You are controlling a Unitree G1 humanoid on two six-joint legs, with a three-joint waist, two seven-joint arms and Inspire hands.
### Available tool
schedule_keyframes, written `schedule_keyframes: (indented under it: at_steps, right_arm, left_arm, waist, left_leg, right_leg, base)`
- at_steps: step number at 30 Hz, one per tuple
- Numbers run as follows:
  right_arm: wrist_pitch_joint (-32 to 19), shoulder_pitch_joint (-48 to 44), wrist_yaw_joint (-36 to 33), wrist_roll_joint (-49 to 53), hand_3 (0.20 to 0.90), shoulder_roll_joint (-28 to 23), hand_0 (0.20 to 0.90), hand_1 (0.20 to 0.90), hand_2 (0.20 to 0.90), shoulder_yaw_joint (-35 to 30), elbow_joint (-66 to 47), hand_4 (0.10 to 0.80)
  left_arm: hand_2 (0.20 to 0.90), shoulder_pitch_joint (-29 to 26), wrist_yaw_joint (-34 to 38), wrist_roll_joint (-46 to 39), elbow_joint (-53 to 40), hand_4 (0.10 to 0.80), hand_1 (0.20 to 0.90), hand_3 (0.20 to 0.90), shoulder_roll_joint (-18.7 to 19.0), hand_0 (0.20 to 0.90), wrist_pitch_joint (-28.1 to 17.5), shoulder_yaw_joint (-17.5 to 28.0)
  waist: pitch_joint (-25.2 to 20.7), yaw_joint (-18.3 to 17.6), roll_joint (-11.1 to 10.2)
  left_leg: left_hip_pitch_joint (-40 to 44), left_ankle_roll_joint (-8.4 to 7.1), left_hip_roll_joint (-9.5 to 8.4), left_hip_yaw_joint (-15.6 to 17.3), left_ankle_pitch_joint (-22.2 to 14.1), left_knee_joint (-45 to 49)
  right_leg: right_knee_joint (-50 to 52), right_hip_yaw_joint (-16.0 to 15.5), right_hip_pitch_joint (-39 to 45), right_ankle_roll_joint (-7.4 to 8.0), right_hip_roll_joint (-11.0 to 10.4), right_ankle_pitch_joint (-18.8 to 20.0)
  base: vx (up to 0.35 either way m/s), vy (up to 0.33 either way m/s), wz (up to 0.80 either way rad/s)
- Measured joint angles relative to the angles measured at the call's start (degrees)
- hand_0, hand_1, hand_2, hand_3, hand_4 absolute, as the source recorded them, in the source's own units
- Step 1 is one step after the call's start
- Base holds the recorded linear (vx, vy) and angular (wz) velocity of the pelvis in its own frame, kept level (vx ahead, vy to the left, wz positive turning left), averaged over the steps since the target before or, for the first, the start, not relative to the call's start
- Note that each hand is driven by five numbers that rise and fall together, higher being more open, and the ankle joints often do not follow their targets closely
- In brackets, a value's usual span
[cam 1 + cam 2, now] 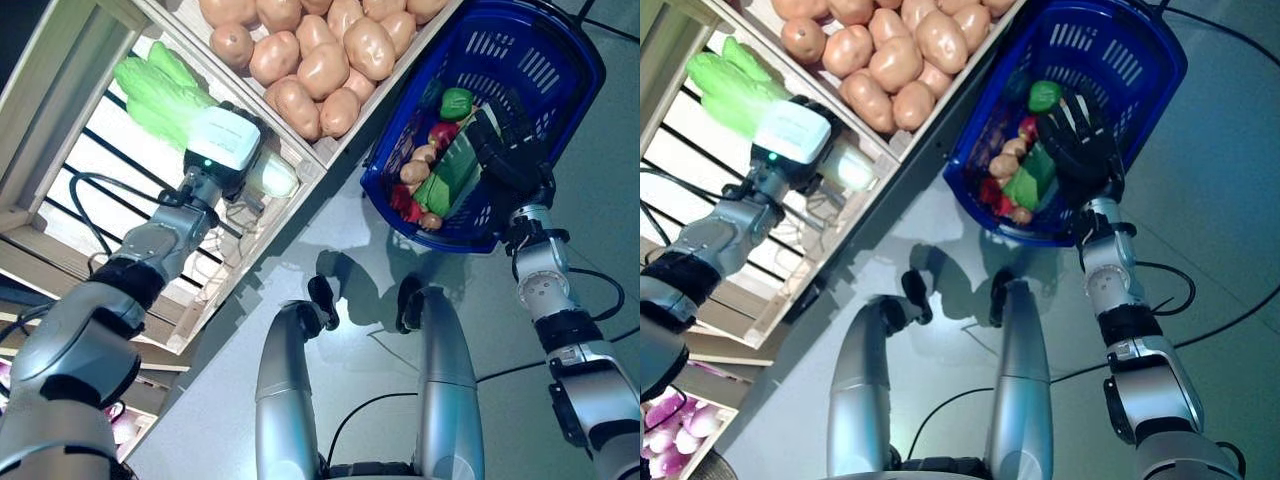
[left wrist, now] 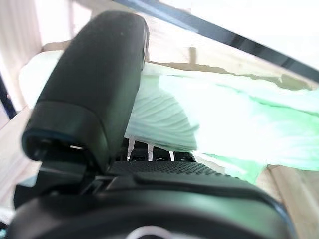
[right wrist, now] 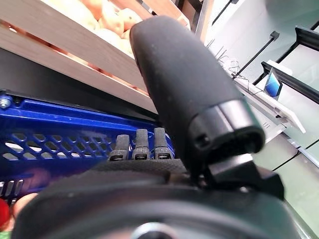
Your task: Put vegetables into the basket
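Just under left hand (image 2: 94, 99): pale-green cabbage (image 2: 209, 114).

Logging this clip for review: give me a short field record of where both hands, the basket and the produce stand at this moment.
left hand: in the wooden crate, thumb and fingers round the pale green cabbage
right hand: at the blue basket's rim, fingers spread open over it
basket contents: green pepper, small potatoes, red pieces, a leafy green
potatoes: heaped in the neighbouring crate compartment
cabbage status: not yet lifted out
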Motion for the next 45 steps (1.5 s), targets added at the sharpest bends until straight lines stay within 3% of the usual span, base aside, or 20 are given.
schedule_keyframes:
  at_steps: [9, 10, 11, 12, 19, 23, 30, 32, 37, 42, 45]
  right_arm:
    - [-0.02, -0.42, -0.16, 1.03, 0.900, -0.10, 0.900, 0.900, 0.900, 0.09, 1.02, 0.800]
    - [-0.02, -0.45, -0.16, 1.03, 0.900, -0.09, 0.900, 0.900, 0.900, 0.11, 1.03, 0.800]
    - [-0.02, -0.48, -0.16, 1.03, 0.900, -0.09, 0.900, 0.900, 0.900, 0.11, 1.03, 0.800]
    - [-0.02, -0.48, -0.16, 1.03, 0.900, -0.08, 0.900, 0.900, 0.900, 0.12, 1.04, 0.800]
    - [-0.11, -0.62, -0.16, 1.17, 0.900, 0.11, 0.900, 0.900, 0.900, 0.13, 0.99, 0.800]
    - [-0.15, -0.51, -0.16, 1.17, 0.900, 0.86, 0.900, 0.900, 0.900, 0.11, 1.05, 0.800]
    - [-1.99, 1.20, -1.13, 0.54, 0.900, 2.99, 0.900, 0.900, 0.900, 0.11, 0.97, 0.800]
    - [-2.75, 2.83, -4.29, -3.45, 0.900, 3.70, 0.900, 0.900, 0.900, 0.04, 0.87, 0.800]
    - [-3.10, 8.14, -11.39, -10.95, 0.900, 5.69, 0.900, 0.900, 0.900, -0.39, -0.15, 0.800]
    - [-3.17, 12.14, -14.25, -14.33, 0.900, 7.82, 0.900, 0.900, 0.900, -0.57, -4.70, 0.800]
    - [-3.17, 13.99, -14.32, -17.58, 0.900, 9.18, 0.900, 0.900, 0.900, -0.27, -6.62, 0.800]
  left_arm:
    - [0.900, -4.33, -2.50, 7.28, -0.99, 0.800, 0.900, 0.900, 0.27, 0.900, 0.97, -2.61]
    - [0.684, -4.93, -3.45, 8.08, -1.95, 0.656, 0.684, 0.684, 0.45, 0.684, 1.05, -2.56]
    - [0.566, -5.35, -3.99, 8.70, -2.54, 0.577, 0.566, 0.566, 0.61, 0.566, 1.04, -2.57]
    - [0.300, -5.78, -4.89, 9.13, -3.17, 0.400, 0.300, 0.300, 0.73, 0.300, 1.02, -2.61]
    - [0.300, -8.08, -7.65, 7.93, -6.63, 0.400, 0.300, 0.300, 2.60, 0.300, 0.91, -3.54]
    - [0.300, -7.63, -7.10, 2.04, -5.44, 0.400, 0.300, 0.300, 2.25, 0.300, -0.25, -2.83]
    - [0.300, -0.32, -6.85, -7.97, 2.30, 0.400, 0.300, 0.300, -2.55, 0.300, -2.39, 2.97]
    - [0.300, 3.95, -6.77, -10.72, 2.91, 0.400, 0.300, 0.300, -2.93, 0.300, -3.43, 5.46]
    - [0.300, 12.56, -6.12, -12.06, 1.83, 0.400, 0.300, 0.300, -3.54, 0.300, -6.71, 7.71]
    - [0.300, 17.35, -5.75, -13.47, -3.19, 0.400, 0.300, 0.300, -3.81, 0.300, -8.42, 10.39]
    - [0.300, 19.79, -5.57, -17.59, -5.34, 0.400, 0.300, 0.300, -4.45, 0.300, -9.42, 14.53]
  waist:
    - [-0.04, 1.03, -0.13]
    - [-0.03, 1.37, -0.18]
    - [-0.03, 1.45, -0.20]
    - [-0.02, 1.46, -0.22]
    - [-0.04, 1.01, -1.36]
    - [-0.02, 0.73, -1.40]
    - [-0.02, -0.68, -2.26]
    - [0.05, -0.98, -3.47]
    - [-0.02, -1.00, -5.85]
    - [-0.10, -0.25, -6.53]
    - [-0.17, -0.13, -6.66]
  left_leg:
    - [-2.83, 0.77, 0.15, -0.41, -0.20, 1.11]
    - [-3.49, 0.77, 0.11, -0.64, -0.20, 1.28]
    - [-3.85, 0.86, 0.06, -0.71, -0.15, 1.32]
    - [-4.18, 1.09, -0.04, -0.76, 0.00, 1.35]
    - [-5.18, 2.07, -0.53, -0.66, -0.18, 2.00]
    - [-4.65, 2.31, -0.54, -0.71, -0.34, 2.56]
    - [1.72, 2.37, -0.55, -0.56, -0.48, 0.77]
    - [5.60, 1.98, -0.73, -0.42, -0.21, -1.14]
    - [17.04, 1.06, -1.92, -0.55, 0.71, -7.49]
    - [27.18, 0.12, -3.54, -0.80, 2.32, -14.40]
    - [32.80, -0.51, -3.93, -0.95, 3.16, -18.40]
  right_leg:
    - [0.13, 0.07, -2.35, 0.34, 0.15, 0.82]
    - [0.13, 0.07, -2.87, 0.25, 0.15, 0.89]
    - [0.13, 0.07, -3.11, 0.30, 0.14, 0.87]
    - [0.13, 0.10, -3.30, 0.47, 0.15, 0.96]
    - [-0.17, 0.78, -3.82, 1.21, 0.25, 1.70]
    - [-0.36, 0.66, -2.88, 1.72, 0.38, 2.01]
    - [-2.47, 0.58, 3.64, 2.03, 0.65, 2.20]
    - [-4.12, 0.35, 7.46, 2.14, 0.72, 2.28]
    - [-9.54, -0.41, 18.94, 2.33, 0.64, 2.38]
    - [-14.97, -1.71, 29.07, 2.60, 0.32, 2.56]
    - [-18.19, -3.03, 34.88, 2.60, 0.21, 2.66]
  base:
    - [-0.018, -0.010, -0.01]
    - [-0.027, -0.011, 0.04]
    - [-0.025, -0.016, 0.08]
    - [-0.024, -0.014, 0.09]
    - [-0.004, -0.005, 0.00]
    - [-0.001, -0.001, -0.02]
    - [0.019, 0.019, -0.01]
    - [0.065, 0.052, 0.03]
    - [0.057, 0.039, 0.08]
    - [0.081, 0.028, 0.10]
    - [0.109, -0.001, 0.12]
